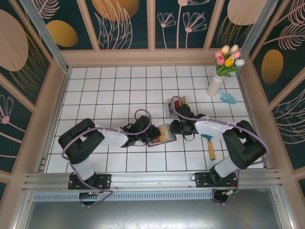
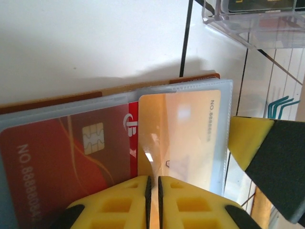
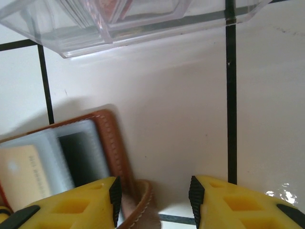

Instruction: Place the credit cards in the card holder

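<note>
partly between right fingers [image 3: 228, 205] (card holder [image 3: 112, 143])

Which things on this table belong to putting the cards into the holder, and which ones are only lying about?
For the job:
- card holder
- red card
- pale gold card
- clear tray, which seems to hold more cards

Lying about:
- small hand rake
- blue trowel
- vase of tulips
</note>
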Robot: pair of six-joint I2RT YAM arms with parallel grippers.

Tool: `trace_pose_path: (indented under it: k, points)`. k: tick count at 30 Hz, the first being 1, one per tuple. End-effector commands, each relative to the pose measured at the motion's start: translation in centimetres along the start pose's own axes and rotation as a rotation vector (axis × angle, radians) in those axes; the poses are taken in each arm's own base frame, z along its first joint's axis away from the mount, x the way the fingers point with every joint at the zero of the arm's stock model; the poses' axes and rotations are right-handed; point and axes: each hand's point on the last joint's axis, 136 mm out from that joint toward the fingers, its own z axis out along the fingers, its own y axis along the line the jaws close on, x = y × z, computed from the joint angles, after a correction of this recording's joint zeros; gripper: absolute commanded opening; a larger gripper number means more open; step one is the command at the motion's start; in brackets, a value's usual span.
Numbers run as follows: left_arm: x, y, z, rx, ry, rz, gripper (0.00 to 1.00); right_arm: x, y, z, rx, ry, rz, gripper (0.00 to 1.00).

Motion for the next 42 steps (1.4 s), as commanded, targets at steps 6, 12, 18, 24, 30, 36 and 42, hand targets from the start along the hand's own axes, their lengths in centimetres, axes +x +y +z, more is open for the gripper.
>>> trace_pose_path:
  k: [6,12,18,24,30,36,42]
  points:
    - [0.3,0.9,0.0,-0.037,0.009,0.056,0.17,-0.5,-0.2,-0.9,0.023,-0.003,-0.021,0.47]
    - [0.5,-1.3,0.8,0.058,0.039,0.061,0.22,0.1,0.3,-1.0,-0.012,0.016,-0.016,0.47]
    - [1.0,-2.2,1.2,0.127,0.067,0.045,0.24,-1.6,0.5,-3.2,-0.011,-0.071,0.006,0.48]
    - [-0.2,-2.7,-1.4,0.110,-0.021,0.083,0.33,-3.9,0.9,-6.9,-0.015,-0.193,0.040,0.50]
    - [-1.4,-0.8,-3.3,0.013,-0.108,0.078,0.34,-3.0,6.4,-7.8,-0.274,-0.123,-0.029,0.17]
    - [-1.2,-0.1,-2.7,-0.028,-0.087,0.079,0.21,-0.6,8.3,-4.9,-0.285,-0.022,-0.064,0.00]
    - [-0.8,-0.9,-1.6,0.000,-0.050,0.096,0.16,1.2,8.9,-2.7,-0.256,0.053,-0.091,0.00]
